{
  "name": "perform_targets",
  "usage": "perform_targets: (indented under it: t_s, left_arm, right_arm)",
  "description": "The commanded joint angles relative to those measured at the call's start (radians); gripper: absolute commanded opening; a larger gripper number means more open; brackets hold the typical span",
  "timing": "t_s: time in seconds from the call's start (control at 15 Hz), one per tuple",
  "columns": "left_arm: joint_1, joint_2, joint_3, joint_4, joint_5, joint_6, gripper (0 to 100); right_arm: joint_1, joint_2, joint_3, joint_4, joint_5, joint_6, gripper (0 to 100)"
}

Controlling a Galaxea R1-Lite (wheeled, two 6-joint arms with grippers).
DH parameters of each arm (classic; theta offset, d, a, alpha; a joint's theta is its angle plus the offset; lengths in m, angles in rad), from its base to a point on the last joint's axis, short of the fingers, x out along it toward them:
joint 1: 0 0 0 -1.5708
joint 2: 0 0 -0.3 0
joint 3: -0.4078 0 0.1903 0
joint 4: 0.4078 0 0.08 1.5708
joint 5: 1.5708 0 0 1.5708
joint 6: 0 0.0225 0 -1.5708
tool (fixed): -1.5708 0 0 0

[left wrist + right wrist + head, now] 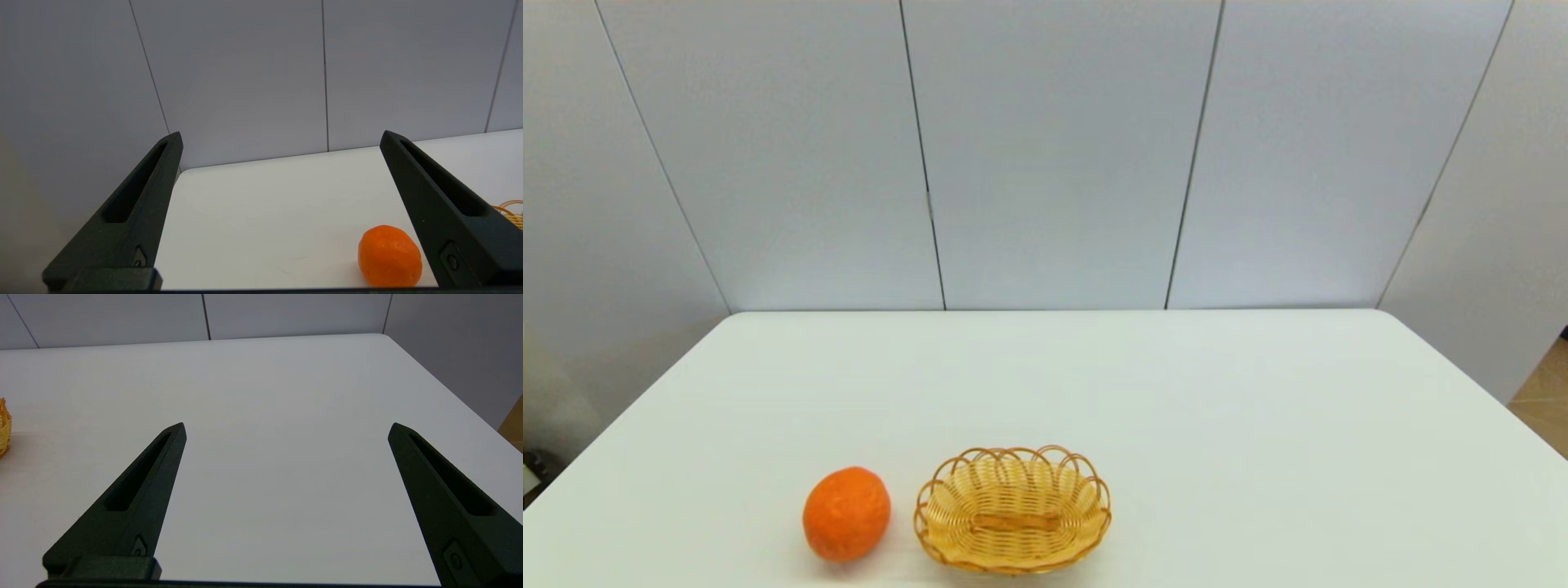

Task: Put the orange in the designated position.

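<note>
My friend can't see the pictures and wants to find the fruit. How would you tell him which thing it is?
Look at the white table, along the edge closest to the robot. Two things sit there side by side: a woven wicker basket and, just to its left and not touching it, the orange. It is the solid, bright orange, bumpy ball; the basket is pale, open and hollow.

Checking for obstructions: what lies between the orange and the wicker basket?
Nothing: the head view shows only a narrow strip of bare white table between the orange and the wicker basket, which stand apart.
</note>
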Motion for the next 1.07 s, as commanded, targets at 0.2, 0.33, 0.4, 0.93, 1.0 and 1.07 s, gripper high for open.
perform_targets:
  t_s: [0.2, 0.33, 0.4, 0.93, 1.0, 1.07]
  left_arm:
    - [-0.034, -0.161, 0.193, -0.001, -0.002, 0.002, 100]
    - [-0.042, -0.241, 0.248, 0.001, -0.004, 0.013, 100]
    - [-0.043, -0.249, 0.257, 0.007, -0.002, 0.013, 100]
    - [-0.043, -0.249, 0.257, 0.283, 0.067, -0.015, 100]
    - [-0.043, -0.249, 0.257, 0.279, 0.067, -0.027, 100]
    - [-0.043, -0.249, 0.257, 0.277, 0.065, -0.035, 100]
  right_arm:
    - [0.0, 0.0, 0.0, 0.0, -0.001, 0.0, 100]
    - [0.0, 0.0, 0.0, 0.0, -0.001, 0.0, 100]
    - [0.0, 0.0, 0.0, 0.0, -0.001, 0.0, 100]
    - [0.0, 0.0, 0.0, 0.0, -0.001, 0.0, 100]
    - [0.0, 0.0, 0.0, 0.0, -0.001, 0.0, 100]
    - [0.0, 0.0, 0.0, 0.0, -0.001, 0.0, 100]
